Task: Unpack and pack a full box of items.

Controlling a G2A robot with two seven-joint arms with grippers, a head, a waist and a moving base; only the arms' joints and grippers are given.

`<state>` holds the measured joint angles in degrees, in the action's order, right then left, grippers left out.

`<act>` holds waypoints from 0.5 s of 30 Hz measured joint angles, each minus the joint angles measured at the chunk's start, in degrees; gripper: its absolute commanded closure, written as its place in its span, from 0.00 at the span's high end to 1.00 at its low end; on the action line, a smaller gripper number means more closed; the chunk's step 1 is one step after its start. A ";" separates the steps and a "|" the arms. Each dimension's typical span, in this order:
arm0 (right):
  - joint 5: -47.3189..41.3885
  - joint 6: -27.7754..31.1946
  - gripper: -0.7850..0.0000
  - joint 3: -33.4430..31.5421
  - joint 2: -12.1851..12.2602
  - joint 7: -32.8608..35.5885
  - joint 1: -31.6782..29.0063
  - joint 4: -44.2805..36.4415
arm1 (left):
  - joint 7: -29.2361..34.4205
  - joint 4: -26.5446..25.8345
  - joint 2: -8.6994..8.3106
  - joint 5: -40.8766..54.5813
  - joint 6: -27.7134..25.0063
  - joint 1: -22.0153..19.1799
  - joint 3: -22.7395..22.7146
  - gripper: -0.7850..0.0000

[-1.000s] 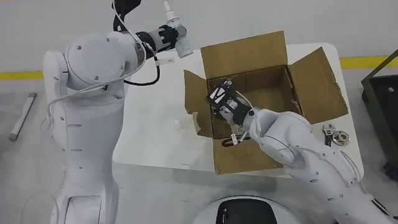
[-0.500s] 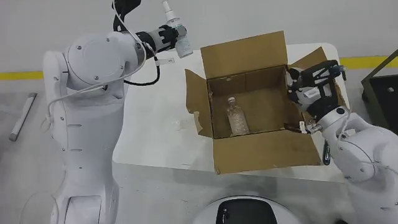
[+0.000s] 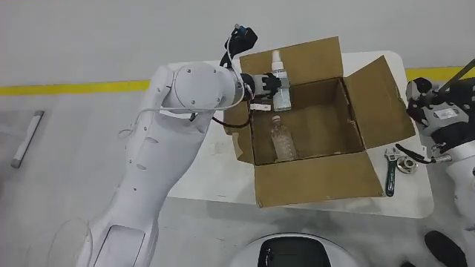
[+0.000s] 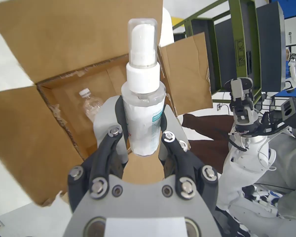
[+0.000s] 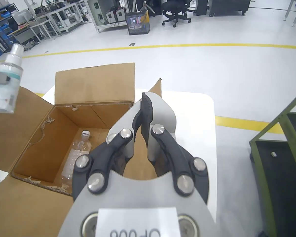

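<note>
Left wrist view: your left pincer (image 4: 141,118) grips the sprayer (image 4: 142,87) by its body, over the box (image 4: 64,38).
It looks like light, stiff, slick plastic; hold low on the label, not the cap. Below the pincer lies a bottle (image 4: 90,106); your right pincer (image 5: 144,122) sits clenched, empty.

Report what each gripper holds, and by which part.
The left gripper holds the spray bottle by its clear body, just below the white pump collar. The right gripper is shut, holding nothing.
</note>
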<state>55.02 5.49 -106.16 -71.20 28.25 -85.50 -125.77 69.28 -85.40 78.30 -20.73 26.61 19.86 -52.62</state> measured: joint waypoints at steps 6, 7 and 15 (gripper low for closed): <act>-1.28 0.57 0.00 -0.58 0.15 -0.72 -0.76 -0.22 | 0.57 0.94 0.29 1.46 -0.58 -0.26 1.09 0.00; -1.38 0.67 0.00 -0.54 0.17 -0.82 -0.97 -0.30 | 0.56 0.93 0.29 1.45 -0.57 -0.26 1.09 0.00; -2.24 1.30 0.00 -0.10 0.35 -1.13 -1.65 -1.53 | 0.08 0.79 0.27 1.48 -0.85 0.12 1.02 0.00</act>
<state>52.78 6.78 -106.26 -70.84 27.11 -87.15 -127.30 69.35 -84.62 78.58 -19.26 25.76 19.97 -51.61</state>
